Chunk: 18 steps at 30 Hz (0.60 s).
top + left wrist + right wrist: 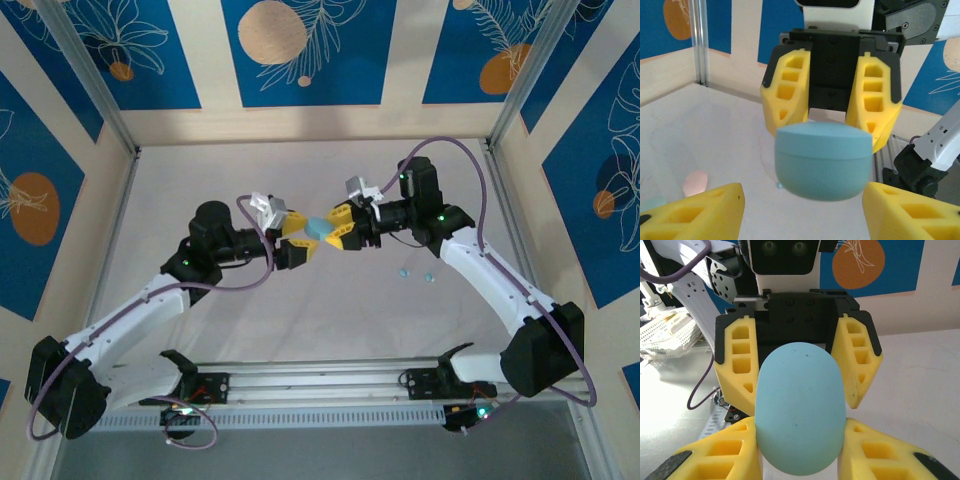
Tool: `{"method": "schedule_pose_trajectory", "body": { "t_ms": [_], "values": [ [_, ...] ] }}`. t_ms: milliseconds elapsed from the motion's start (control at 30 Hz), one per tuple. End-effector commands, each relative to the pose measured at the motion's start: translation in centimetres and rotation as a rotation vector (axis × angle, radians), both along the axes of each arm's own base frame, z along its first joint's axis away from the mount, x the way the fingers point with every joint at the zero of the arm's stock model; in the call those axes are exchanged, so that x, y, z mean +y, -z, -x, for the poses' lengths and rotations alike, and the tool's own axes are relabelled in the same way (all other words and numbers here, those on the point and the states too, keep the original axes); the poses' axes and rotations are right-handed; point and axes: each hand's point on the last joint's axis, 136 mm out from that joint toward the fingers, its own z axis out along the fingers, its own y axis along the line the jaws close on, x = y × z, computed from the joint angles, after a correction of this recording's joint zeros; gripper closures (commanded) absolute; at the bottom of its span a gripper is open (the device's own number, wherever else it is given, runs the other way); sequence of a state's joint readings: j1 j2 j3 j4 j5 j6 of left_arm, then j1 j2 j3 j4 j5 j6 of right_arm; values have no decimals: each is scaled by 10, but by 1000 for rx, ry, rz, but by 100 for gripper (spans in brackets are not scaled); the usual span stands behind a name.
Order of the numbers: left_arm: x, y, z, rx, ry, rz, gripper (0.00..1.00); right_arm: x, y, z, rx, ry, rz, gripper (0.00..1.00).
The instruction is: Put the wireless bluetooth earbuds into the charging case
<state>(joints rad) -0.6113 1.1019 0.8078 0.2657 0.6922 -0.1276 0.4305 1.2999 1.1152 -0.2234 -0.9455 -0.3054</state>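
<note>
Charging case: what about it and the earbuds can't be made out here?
Top external: charging case mostly hidden between left end effector and right end effector.
Top external: earbuds too small for detail.
Right wrist: the case's inside unseen; its shell faces the camera.
Left wrist: pink shape on the table blurred.

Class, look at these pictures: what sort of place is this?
Probably a robotics test cell: a white table boxed in by aluminium posts and patterned panels, two robot arms bolted to its near rail.
</note>
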Motion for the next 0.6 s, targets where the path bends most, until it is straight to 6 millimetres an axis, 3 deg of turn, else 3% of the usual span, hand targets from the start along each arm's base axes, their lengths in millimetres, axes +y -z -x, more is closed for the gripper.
{"method": "schedule_pose_trajectory", "body": {
  "t_ms": [0, 467, 567],
  "values": [
    [-8, -22, 12, -71, 79, 42, 38, 3, -7, 3, -15, -12, -1, 66],
    [-13, -29, 12, -84, 96, 74, 44, 4, -3, 2, -24, -17, 4, 66],
    [-13, -26, 12, -76, 97, 66, 49, 4, -3, 2, -28, -15, 4, 65]
  ]
}}
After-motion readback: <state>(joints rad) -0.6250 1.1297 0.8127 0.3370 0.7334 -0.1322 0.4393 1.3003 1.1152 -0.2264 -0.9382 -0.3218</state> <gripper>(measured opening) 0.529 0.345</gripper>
